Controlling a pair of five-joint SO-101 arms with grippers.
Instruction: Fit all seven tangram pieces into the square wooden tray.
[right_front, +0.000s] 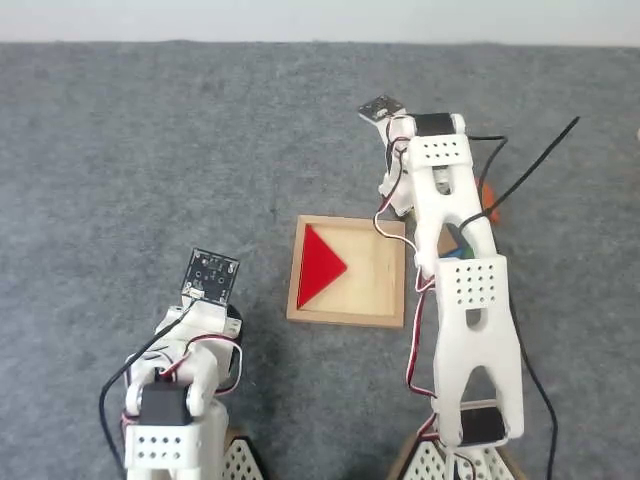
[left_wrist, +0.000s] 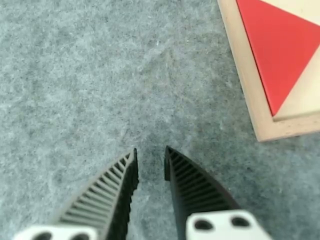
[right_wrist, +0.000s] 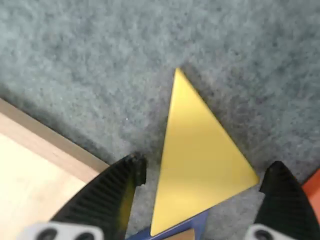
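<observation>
The square wooden tray lies mid-table with a red triangle in its left half. The right arm stretches over the tray's far right corner. In the right wrist view my right gripper is open wide, low over a yellow triangle that lies on the carpet between its fingers, just outside the tray's edge. My left gripper hangs over bare carpet left of the tray, its fingers a narrow gap apart and holding nothing. The red triangle also shows there.
A blue piece lies partly under the yellow triangle, and an orange piece sits beside it. More pieces, orange and blue-green, peek out from under the right arm. Grey carpet covers the table.
</observation>
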